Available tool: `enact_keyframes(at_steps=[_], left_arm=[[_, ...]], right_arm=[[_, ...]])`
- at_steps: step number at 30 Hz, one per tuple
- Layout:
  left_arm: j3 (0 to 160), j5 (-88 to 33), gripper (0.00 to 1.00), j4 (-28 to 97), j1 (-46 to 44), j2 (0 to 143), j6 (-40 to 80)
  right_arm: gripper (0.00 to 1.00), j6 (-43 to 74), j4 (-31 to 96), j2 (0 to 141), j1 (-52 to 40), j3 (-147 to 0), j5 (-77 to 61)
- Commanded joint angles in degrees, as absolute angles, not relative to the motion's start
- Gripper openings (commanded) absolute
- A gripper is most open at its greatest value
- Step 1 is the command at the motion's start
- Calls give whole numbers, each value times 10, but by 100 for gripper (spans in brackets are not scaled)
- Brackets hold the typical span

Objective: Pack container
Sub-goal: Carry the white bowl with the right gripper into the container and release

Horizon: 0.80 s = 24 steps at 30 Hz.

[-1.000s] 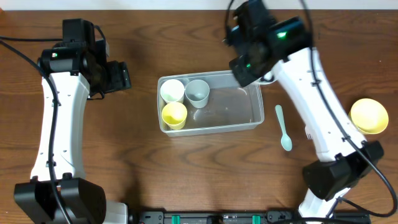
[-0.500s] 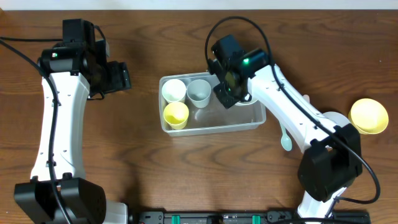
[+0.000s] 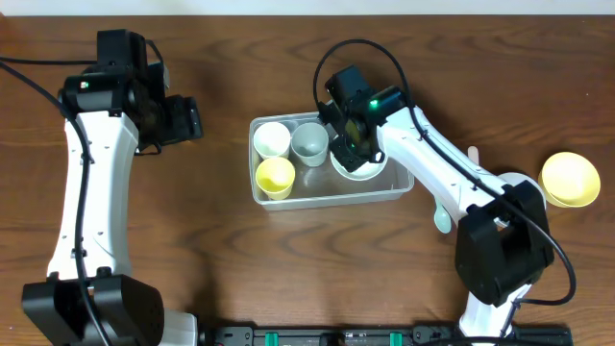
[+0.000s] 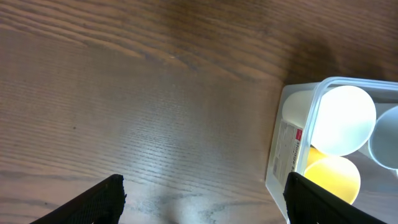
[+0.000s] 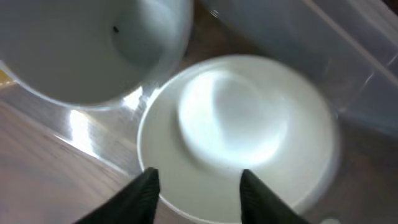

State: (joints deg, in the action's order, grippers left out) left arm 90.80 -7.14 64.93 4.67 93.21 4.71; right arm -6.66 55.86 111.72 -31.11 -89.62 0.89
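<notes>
The white bowl (image 3: 362,171) is now inside the container (image 3: 399,192), beside the grey cup (image 3: 309,142); whether the right gripper (image 3: 354,144) still grasps it is unclear, and the left gripper (image 4: 204,190) is released.

The counter (image 3: 221,250) under me is dark brown wood, its grain running in long streaks from side to side. Light falls softly from above: in the left wrist view the boards carry a dull, pale sheen, and the shadows have blurred edges. Past the far edge runs a thin pale strip (image 3: 240,5); wall or floor, I cannot tell. A black rail (image 3: 317,336) lines the near edge.
</notes>
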Motion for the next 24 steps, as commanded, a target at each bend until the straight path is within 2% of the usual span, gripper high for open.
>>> enact_keyframes(at_steps=[1, 5, 9, 11, 12, 14, 19, 24], left_arm=[[905, -71, 82, 653, 48, 921, 52], [905, -71, 82, 653, 48, 921, 52], [905, -71, 82, 653, 48, 921, 52], [905, -71, 82, 653, 48, 921, 52], [905, -71, 82, 653, 48, 921, 52], [905, -71, 83, 653, 48, 921, 52], [905, -71, 82, 653, 48, 921, 52], [905, -71, 82, 653, 48, 921, 52]], right_arm=[[46, -69, 552, 1125, -315, -895, 11], [61, -54, 552, 1117, -314, -911, 22], [69, 12, 584, 1075, -303, -970, 101], [82, 54, 601, 1038, -286, -1009, 128], [85, 75, 605, 1019, -274, -1024, 132], [99, 130, 611, 974, -237, -1045, 131], [99, 270, 665, 885, -97, -1048, 81], [99, 324, 761, 882, 13, -1022, 79]])
